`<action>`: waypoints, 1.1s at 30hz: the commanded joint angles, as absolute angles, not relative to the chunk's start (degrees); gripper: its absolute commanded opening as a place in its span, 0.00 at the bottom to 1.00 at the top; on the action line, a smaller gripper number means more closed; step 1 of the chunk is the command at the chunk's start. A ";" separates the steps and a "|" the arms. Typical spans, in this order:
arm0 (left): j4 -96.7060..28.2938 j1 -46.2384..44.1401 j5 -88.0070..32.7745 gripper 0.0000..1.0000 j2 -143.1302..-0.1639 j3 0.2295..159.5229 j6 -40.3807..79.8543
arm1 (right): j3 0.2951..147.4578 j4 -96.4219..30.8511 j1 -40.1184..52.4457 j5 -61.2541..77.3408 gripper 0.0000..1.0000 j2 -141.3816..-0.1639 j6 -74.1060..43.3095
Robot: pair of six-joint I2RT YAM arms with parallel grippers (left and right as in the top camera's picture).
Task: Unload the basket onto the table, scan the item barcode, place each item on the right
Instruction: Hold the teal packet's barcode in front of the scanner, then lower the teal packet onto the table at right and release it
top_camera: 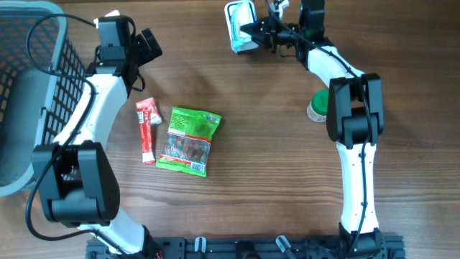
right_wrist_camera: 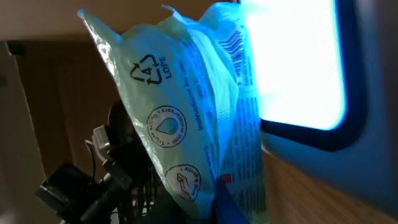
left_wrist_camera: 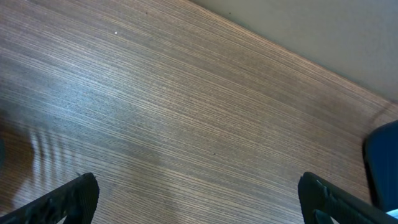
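Basket of blue-grey plastic at far left edge. Left tool spread wide, empty, above bare wooden counter. Right tool clamped on pale printed plastic pouch, held against lit blue scanner window. Scanning step, probably; next, set pouch down. Back edge close, open room nearer.

Overhead looks straight down on the table — left wrist close over that same wood, right wrist tight against the packet.
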State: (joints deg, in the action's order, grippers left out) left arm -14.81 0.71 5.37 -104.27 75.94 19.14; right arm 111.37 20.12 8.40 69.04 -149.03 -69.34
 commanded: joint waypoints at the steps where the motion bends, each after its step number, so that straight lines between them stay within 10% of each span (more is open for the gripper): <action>1: -14.68 0.64 6.09 1.00 -104.66 76.09 18.39 | 112.07 23.83 8.27 70.41 0.05 -147.81 -69.25; 11: -14.68 0.64 6.09 1.00 -104.66 76.09 18.41 | 112.07 15.64 8.16 69.71 0.05 -132.92 -59.02; 19: -14.68 0.64 6.09 1.00 -104.66 76.09 18.41 | 112.07 -40.75 8.67 27.86 0.05 -115.72 -21.26; 24: -14.68 0.64 6.09 1.00 -104.66 76.09 18.41 | 111.57 -61.73 9.21 9.10 0.05 -114.08 -19.81; 33: -14.68 0.64 6.09 1.00 -104.66 76.09 18.41 | 92.25 -54.02 10.09 8.51 0.04 -114.17 -29.12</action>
